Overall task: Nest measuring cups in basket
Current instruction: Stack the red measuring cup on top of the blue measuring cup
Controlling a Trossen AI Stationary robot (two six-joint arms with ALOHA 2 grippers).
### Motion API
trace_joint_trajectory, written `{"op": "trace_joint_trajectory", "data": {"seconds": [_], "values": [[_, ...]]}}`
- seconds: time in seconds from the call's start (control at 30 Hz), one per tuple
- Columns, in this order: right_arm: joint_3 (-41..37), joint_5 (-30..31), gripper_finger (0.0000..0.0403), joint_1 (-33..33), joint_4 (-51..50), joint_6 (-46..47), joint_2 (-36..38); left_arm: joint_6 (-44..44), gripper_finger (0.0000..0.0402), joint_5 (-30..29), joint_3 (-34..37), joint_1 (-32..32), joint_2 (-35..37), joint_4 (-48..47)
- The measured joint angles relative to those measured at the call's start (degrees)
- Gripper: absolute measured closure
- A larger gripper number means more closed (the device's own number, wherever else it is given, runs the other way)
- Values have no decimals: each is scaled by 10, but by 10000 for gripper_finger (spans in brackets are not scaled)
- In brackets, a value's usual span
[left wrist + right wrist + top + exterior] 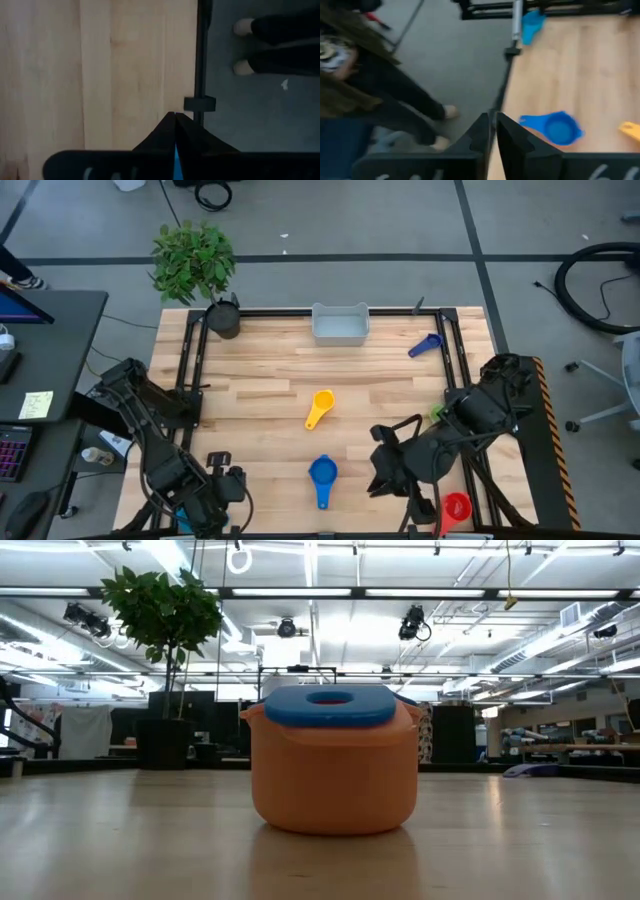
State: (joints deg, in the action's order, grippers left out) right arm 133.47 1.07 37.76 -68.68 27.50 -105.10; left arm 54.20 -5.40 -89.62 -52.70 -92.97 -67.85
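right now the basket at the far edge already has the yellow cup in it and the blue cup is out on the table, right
Not quite. The high view shows the basket at the far edge holding no cup; the yellow cup lies out on the bare wood mid-table. The blue cup is indeed out on the table, nearer the front edge.

Smooth pale wooden table (270, 370), glossy plastic measuring cups (322, 472).

No legible text or labels
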Motion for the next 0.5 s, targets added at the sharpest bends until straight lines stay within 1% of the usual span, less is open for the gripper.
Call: {"op": "trace_joint_trajectory", "data": {"seconds": [0.07, 0.2, 0.33, 0.4, 0.5], "values": [[0, -24, 336, 0, -4, 6, 0, 15, 386, 26, 0, 2, 0, -8], [0, -42, 294, 0, -10, 14, 0, 51, 386, 58, 0, 3, 0, -29], [0, -99, 255, 0, -18, 14, 0, 83, 385, 88, 0, -2, 0, -44], [0, -122, 245, 0, -22, 15, -1, 92, 385, 95, 0, -4, 0, -45], [0, -127, 243, 9, -57, 30, -1, 105, 385, 97, 0, -12, 0, -51]]}}
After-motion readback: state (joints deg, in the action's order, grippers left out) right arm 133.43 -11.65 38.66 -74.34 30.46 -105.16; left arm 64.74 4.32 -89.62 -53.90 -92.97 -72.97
